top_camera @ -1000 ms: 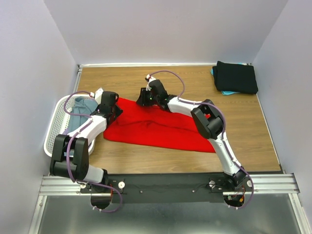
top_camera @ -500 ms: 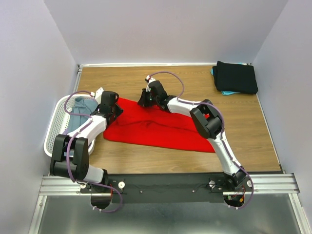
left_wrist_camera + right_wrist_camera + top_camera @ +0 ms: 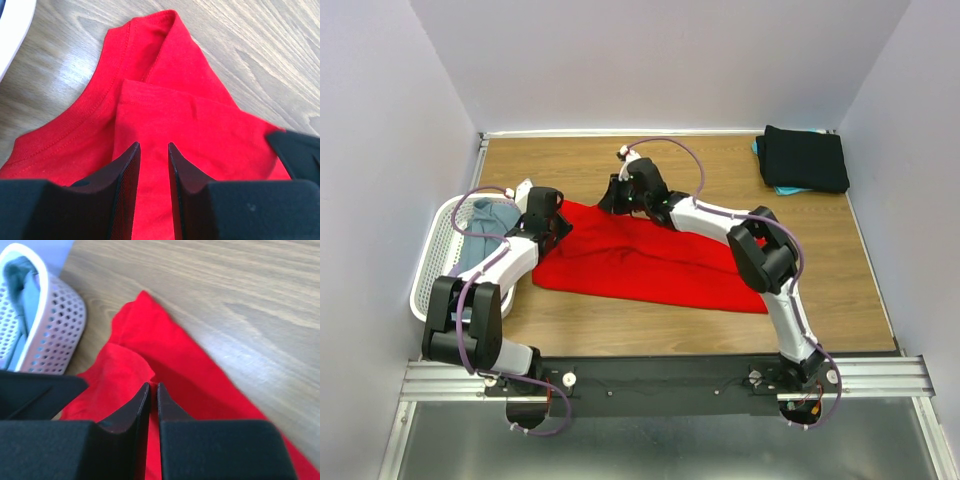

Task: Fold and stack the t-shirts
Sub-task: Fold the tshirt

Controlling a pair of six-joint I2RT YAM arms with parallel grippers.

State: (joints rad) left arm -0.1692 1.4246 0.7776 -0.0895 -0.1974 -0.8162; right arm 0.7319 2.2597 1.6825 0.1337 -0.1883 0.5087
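Note:
A bright red t-shirt lies spread on the wooden table, with its far left part doubled over. My left gripper hovers over that doubled flap, its jaws a little apart with flat cloth showing between them. My right gripper is at the shirt's far edge. Its jaws are nearly closed and pinch a ridge of red cloth. A folded black t-shirt lies on a teal one at the far right corner.
A white mesh basket stands at the left table edge and holds a grey-blue shirt; it also shows in the right wrist view. Grey walls close in the table on three sides.
The right arm's elbow has swung to the right while its gripper stayed at the shirt's far edge, shifting slightly back. The left arm has not moved.

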